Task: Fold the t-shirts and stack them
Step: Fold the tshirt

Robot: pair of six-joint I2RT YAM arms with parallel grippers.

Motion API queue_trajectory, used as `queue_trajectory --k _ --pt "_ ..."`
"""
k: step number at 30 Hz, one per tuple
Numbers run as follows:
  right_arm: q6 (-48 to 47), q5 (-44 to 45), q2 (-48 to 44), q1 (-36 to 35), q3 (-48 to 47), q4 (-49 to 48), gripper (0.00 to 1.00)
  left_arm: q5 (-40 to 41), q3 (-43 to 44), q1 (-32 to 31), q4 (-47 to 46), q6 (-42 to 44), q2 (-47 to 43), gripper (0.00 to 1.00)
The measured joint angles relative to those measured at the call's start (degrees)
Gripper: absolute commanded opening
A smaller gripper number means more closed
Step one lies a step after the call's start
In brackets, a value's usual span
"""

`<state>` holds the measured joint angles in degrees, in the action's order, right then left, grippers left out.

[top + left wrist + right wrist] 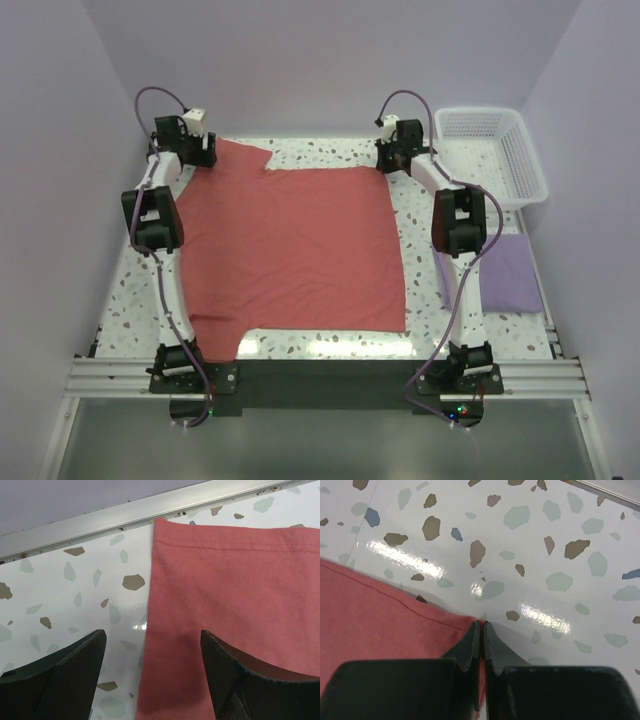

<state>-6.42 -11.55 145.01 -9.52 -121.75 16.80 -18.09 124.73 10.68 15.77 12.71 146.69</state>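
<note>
red t-shirt (pixel 295 245): flat mid-table (pixel 330 155), sleeves left, hem right | right gripper (pixel 481 625): pinched shut on far hem corner | left gripper (pixel 152 635): wide, straddling far sleeve's edge, cloth not yet gripped | lavender t-shirt (pixel 512 272): folded, near-right edge

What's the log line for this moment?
red t-shirt: spread flat | left claw: open over its sleeve edge | right claw: shut on its corner | lavender t-shirt: folded aside
</note>
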Motion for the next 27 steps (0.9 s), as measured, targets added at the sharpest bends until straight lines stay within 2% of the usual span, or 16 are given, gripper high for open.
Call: queue_trajectory --k 8,12,17,20,23,27 --pt "-0.81 -1.51 0.00 0.04 -0.02 0.44 0.00 0.00 1.92 -0.28 1.49 0.39 1.46 0.79" --pt "-1.22 -1.64 0.00 0.04 -0.02 0.46 0.00 0.17 4.83 -0.48 2.03 0.59 3.41 0.68" --pt "-1.53 -1.95 0.00 0.04 -0.04 0.46 0.00 -1.95 5.05 -0.57 2.86 1.97 3.82 0.65" --pt "-1.55 -2.19 0.00 0.04 -0.02 0.46 0.00 -3.13 5.42 -0.63 3.48 3.13 3.98 0.56" --pt "-1.55 -2.73 0.00 0.04 -0.02 0.48 0.00 -4.42 6.03 -0.63 4.07 4.59 4.42 0.39" --pt "-1.60 -2.95 0.00 0.04 -0.02 0.48 0.00 -5.79 6.10 -0.74 4.57 5.95 4.48 0.26"
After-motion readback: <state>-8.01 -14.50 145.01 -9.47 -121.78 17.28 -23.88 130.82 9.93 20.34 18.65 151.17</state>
